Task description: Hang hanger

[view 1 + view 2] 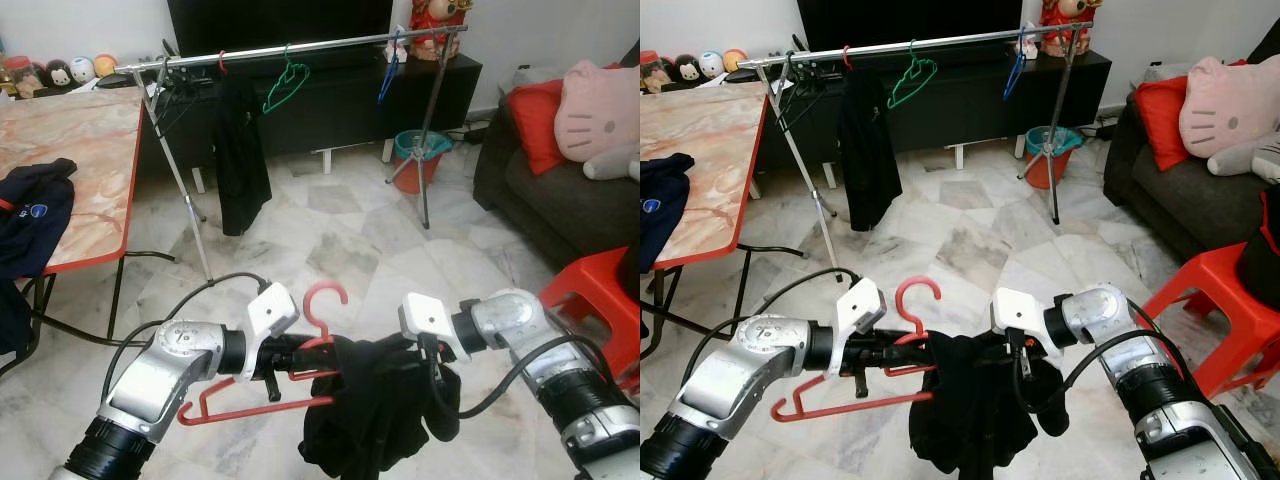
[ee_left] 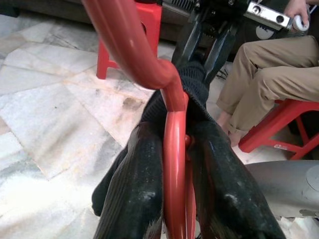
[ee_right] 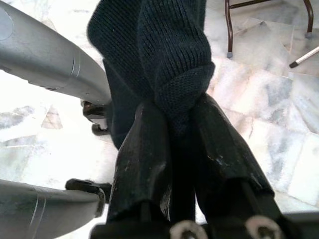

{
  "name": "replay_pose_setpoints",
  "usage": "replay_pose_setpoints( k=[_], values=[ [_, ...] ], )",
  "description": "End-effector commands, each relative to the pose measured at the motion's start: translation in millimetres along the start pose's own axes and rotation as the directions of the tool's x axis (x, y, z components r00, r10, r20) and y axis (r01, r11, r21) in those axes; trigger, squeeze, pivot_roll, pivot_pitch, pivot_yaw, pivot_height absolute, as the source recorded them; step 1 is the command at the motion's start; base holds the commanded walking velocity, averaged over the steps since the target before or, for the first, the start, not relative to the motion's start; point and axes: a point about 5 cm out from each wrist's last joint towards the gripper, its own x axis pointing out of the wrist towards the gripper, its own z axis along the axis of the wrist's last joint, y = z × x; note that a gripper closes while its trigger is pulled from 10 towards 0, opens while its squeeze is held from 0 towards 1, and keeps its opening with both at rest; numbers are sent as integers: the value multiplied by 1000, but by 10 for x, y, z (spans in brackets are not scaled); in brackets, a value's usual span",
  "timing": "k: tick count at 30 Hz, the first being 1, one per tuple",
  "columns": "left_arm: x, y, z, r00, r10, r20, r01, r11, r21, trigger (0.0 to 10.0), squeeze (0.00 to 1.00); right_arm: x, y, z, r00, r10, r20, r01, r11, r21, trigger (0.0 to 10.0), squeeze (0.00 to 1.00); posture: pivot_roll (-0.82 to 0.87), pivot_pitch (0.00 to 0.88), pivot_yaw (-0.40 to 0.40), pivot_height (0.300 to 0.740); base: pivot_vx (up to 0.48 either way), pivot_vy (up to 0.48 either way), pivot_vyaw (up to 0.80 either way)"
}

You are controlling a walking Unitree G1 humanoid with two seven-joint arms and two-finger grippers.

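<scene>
A red plastic hanger [image 1: 255, 398] is held low in front of me, its hook [image 1: 322, 300] pointing up. My left gripper [image 1: 290, 362] is shut on the hanger's neck [image 2: 174, 164]. A dark knitted garment [image 1: 370, 410] hangs bunched over the hanger's right half. My right gripper [image 1: 425, 362] is shut on a fold of that garment [image 3: 172, 74]. Across the room stands a metal clothes rail [image 1: 300, 48] with a black garment [image 1: 240, 150], a green hanger [image 1: 285, 85] and a blue hanger [image 1: 390, 65] on it.
A marble-topped table [image 1: 80, 170] with a dark cloth [image 1: 30, 215] stands at my left. A dark sofa [image 1: 560, 190] with cushions and a red stool [image 1: 595, 290] are at my right. A person [image 2: 264, 84] in tan trousers sits on a red stool. A TV cabinet [image 1: 330, 95] lies behind the rail.
</scene>
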Motion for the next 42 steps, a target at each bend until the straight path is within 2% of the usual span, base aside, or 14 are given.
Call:
replay_pose_setpoints(
  k=[1, 9, 17, 22, 30, 33, 34, 35, 36, 37, 38, 40, 41, 42],
  values=[
    [-33, 7, 134, 999, -16, 38, 14, 998, 54, 10000, 1000, 9, 6, 55, 1000, 4, 25, -4, 1000, -17, 0, 0, 70, 0, 6, 740, 0, 0, 0],
    [-175, 4, 82, 997, -64, -32, 66, 995, 71, 10000, 1000, -52, 18, 15, 1000, -1, -8, 0, 1000, -21, 0, 0, 72, 0, 8, 740, 0, 0, 0],
    [-381, 79, 1, 989, -35, -143, 51, 993, 106, 10000, 1000, -193, 6, -73, 995, -43, -85, 40, 999, -28, 0, 0, 77, 0, 5, 740, 0, 0, 0],
    [-591, 153, -31, 988, 48, -145, -36, 996, 87, 10000, 1000, -334, -11, -177, 988, -94, -126, 96, 995, 11, 0, 0, 84, 0, 5, 740, 0, 0, 0],
    [-685, 237, -115, 979, 144, -141, -136, 989, 64, 10000, 1000, -447, 46, -277, 980, -86, -179, 93, 995, 29, 0, 0, 76, 0, 6, 740, 0, 0, 0],
    [-755, 346, -203, 952, 268, -144, -263, 963, 56, 10000, 1000, -517, 10, -288, 973, -138, -187, 146, 989, 26, 0, 0, 70, 0, 7, 740, 0, 0, 0],
    [-806, 428, -269, 920, 360, -154, -354, 933, 63, 10000, 898, -551, -15, -282, 969, -170, -178, 177, 984, 27, 0, 0, 68, 0, 7, 740, 0, 0, 0],
    [-820, 451, -286, 909, 385, -157, -379, 923, 67, 10000, 447, -558, -21, -279, 968, -178, -174, 186, 982, 28, 0, 0, 68, 0, 7, 740, 0, 0, 0],
    [-834, 477, -301, 896, 415, -156, -409, 910, 71, 10000, 447, -566, -29, -275, 967, -189, -170, 196, 980, 29, 0, 0, 69, 0, 8, 740, 0, 0, 0],
    [-901, 594, -344, 823, 551, -135, -550, 834, 49, 10000, 0, -592, -62, -260, 961, -229, -157, 237, 971, 29, 0, 0, 72, 0, 7, 740, 0, 0, 0],
    [-954, 667, -378, 757, 643, -116, -645, 764, 21, 10000, 0, -614, -89, -250, 952, -264, -154, 271, 962, 24, 0, 0, 72, 0, 7, 740, 0, 0, 0],
    [-980, 697, -398, 719, 689, -89, -693, 721, -22, 10000, 0, -624, -105, -246, 947, -284, -154, 290, 957, 20, 0, 0, 70, 0, 4, 740, 0, 0, 0],
    [-1003, 714, -432, 685, 725, -70, -729, 682, -65, 10000, 0, -636, -136, -231, 937, -317, -144, 324, 946, 23, 0, 0, 61, 0, 2, 740, 0, 0, 0],
    [-1010, 717, -448, 676, 734, -69, -737, 671, -82, 10000, 0, -640, -150, -224, 933, -332, -140, 339, 940, 27, 0, 0, 61, 0, 2, 740, 0, 0, 0]
  ],
)
